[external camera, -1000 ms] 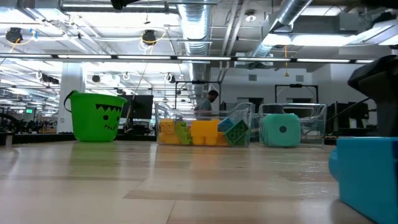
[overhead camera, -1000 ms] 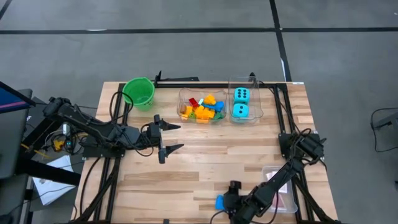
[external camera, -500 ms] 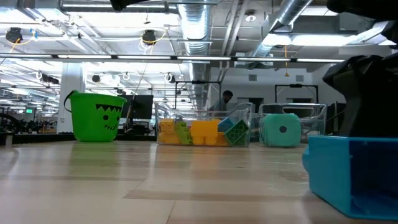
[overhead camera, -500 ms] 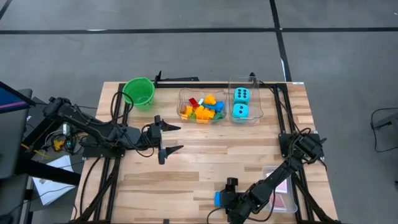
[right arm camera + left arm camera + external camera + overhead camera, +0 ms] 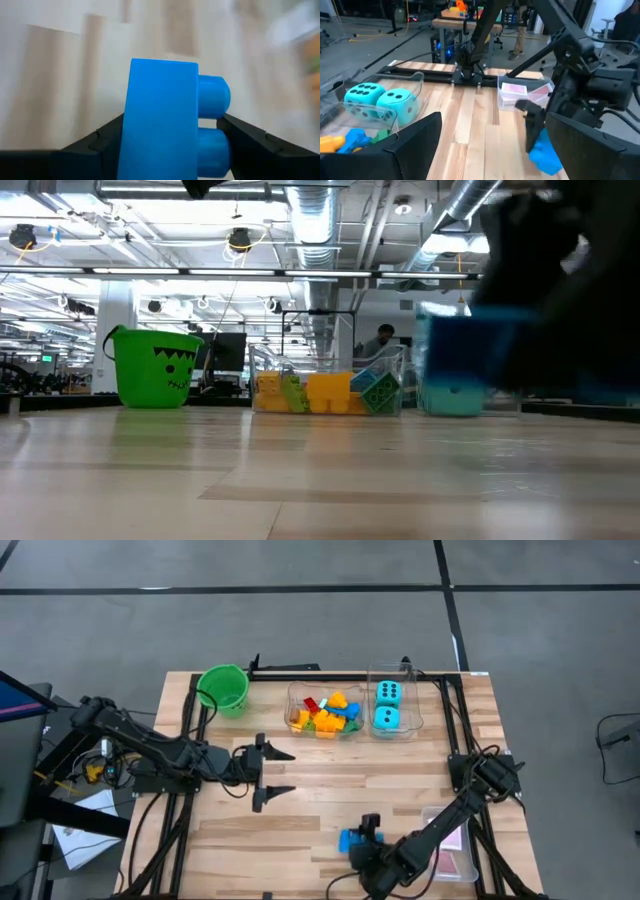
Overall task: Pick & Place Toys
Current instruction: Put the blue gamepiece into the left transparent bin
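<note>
Blue block (image 5: 162, 120): smooth plastic, round studs | right tool (image 5: 358, 841): pinching it | left tool (image 5: 268, 772): spread, empty

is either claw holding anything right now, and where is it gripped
The right claw holds a blue building block, pinched between its studded side and the flat side opposite, with the studs pointing sideways. The left claw is open and holds nothing.

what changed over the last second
The right gripper closed on the blue block, lifted it off the table and carried it away from the near edge toward the middle. The left gripper shifted slightly toward the right arm, still open. The bucket, tubs and dice stayed put.
</note>
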